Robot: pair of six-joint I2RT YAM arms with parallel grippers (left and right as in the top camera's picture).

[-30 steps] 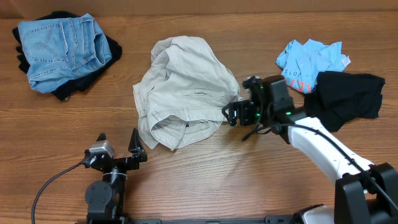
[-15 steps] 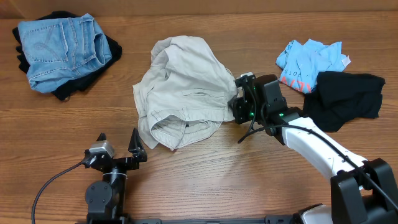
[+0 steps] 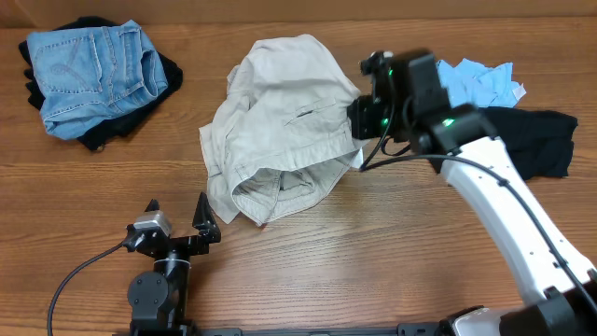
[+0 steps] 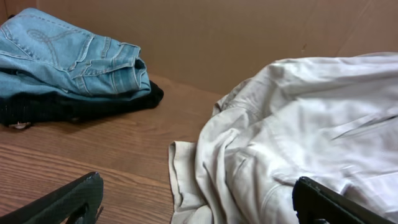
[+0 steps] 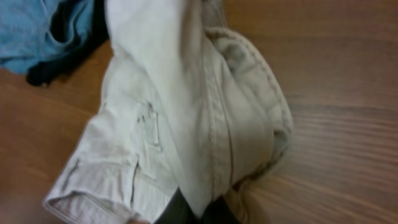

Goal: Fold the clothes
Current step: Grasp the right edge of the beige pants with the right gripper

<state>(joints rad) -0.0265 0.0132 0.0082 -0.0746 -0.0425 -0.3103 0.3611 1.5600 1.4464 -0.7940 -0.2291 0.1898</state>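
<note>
Two things were partly hidden: the right gripper (image 3: 358, 119) had its fingertips buried in cloth, and the light-blue tee (image 3: 480, 82) at far right lay half behind that arm. Its wrist view was blurred. The arm reached far and left over the table (image 3: 373, 271), jaws pinched tight on the right edge of the cream trousers (image 3: 280, 121), which were heaped mid-table. The left gripper (image 3: 177, 219) hung well above the table at the near edge, jaws wide, holding nothing. Folded denim (image 3: 89, 61) lay far left on a black piece (image 3: 168, 70).
</note>
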